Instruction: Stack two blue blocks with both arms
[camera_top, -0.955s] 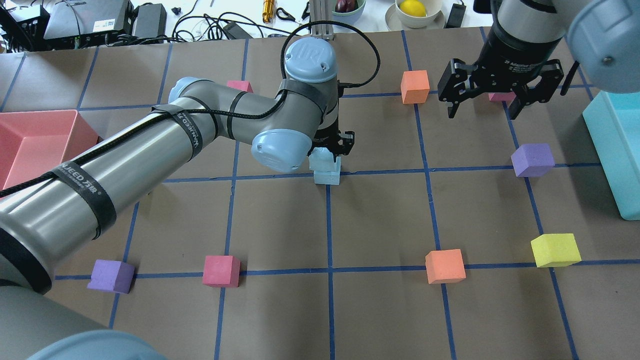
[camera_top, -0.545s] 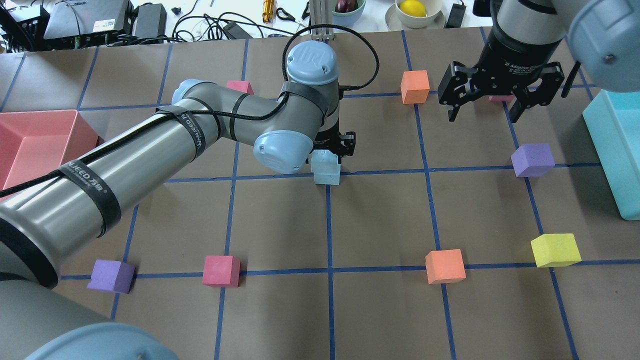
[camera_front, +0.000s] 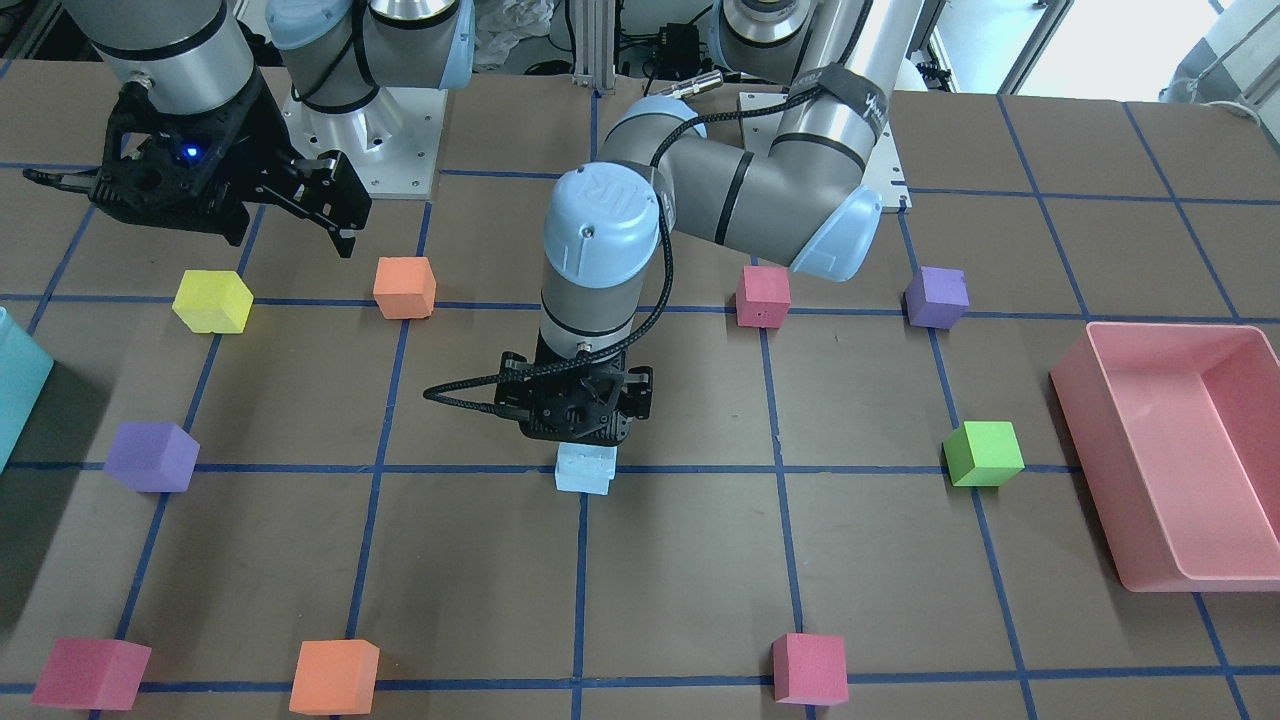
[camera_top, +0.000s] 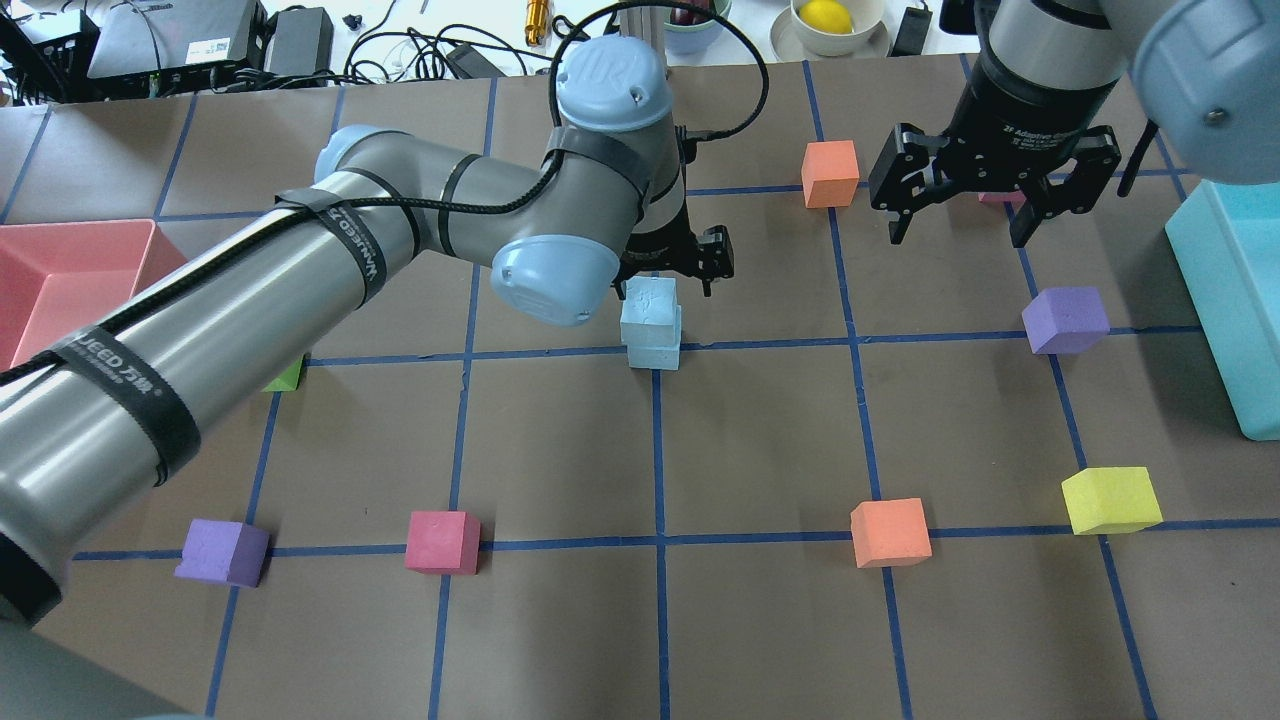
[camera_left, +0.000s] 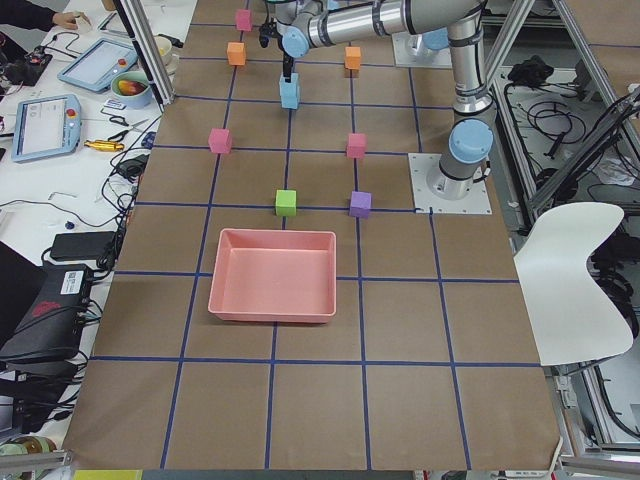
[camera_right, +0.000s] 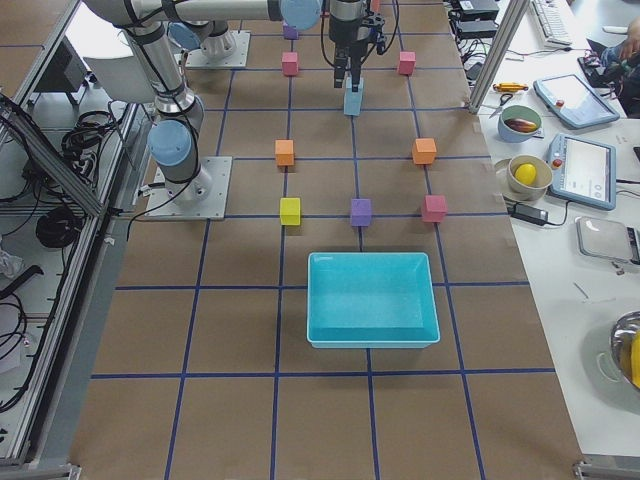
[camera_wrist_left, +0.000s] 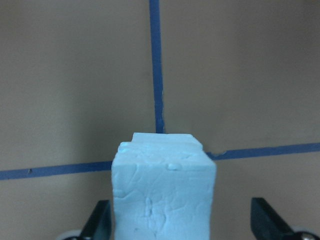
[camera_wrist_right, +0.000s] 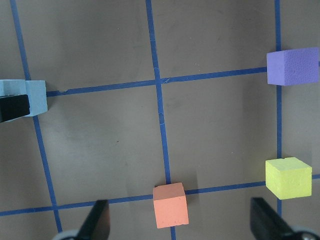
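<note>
Blue blocks stacked; left claw wide over them, right claw wide, empty: we judge stacking done.

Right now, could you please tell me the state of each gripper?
Left gripper: open, holding nothing.
Right gripper: open, holding nothing.
</note>
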